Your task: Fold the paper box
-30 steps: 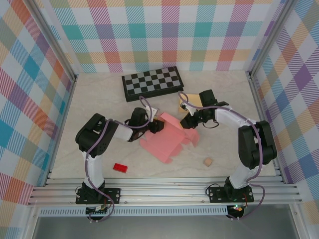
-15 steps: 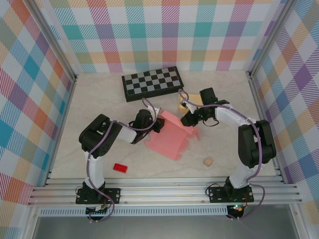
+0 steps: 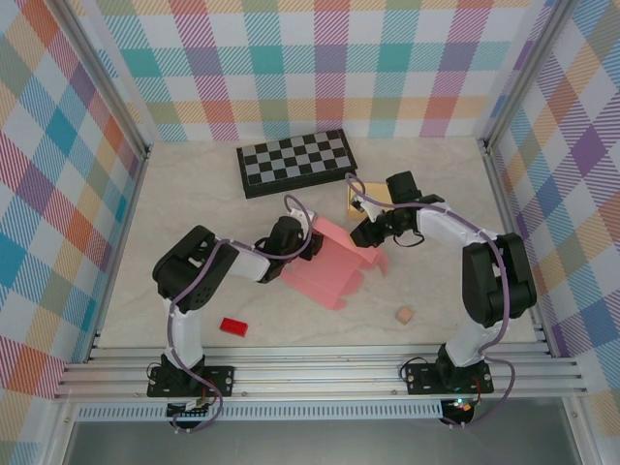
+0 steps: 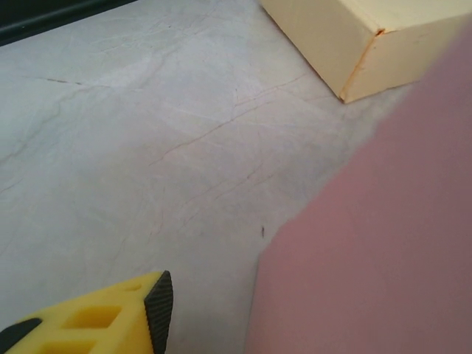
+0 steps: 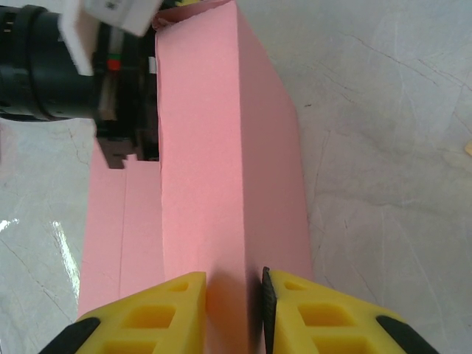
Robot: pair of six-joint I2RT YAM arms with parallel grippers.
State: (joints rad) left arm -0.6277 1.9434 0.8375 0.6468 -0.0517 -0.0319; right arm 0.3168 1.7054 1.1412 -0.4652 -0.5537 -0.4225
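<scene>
The pink paper box (image 3: 329,263) lies partly folded at mid-table, one panel raised into a ridge. My right gripper (image 3: 366,235) is at its right end. In the right wrist view the yellow fingers (image 5: 169,310) pinch that raised pink fold (image 5: 221,184), so my right gripper (image 5: 234,295) is shut on it. My left gripper (image 3: 302,237) sits at the box's left end. In the left wrist view one yellow finger (image 4: 110,321) stands clear of the pink panel (image 4: 383,243), with bare table between them. The other finger is hidden behind the paper.
A checkerboard (image 3: 295,161) lies at the back. A cream block (image 3: 361,197) sits just behind the box, close to the right gripper. A red block (image 3: 232,326) and a small tan cube (image 3: 404,315) lie near the front. The left arm's black wrist (image 5: 74,74) is beside the fold.
The left gripper has turned at the box's left end. The pink sheet has drawn in and stands more upright. The right gripper has kept its grip in place.
</scene>
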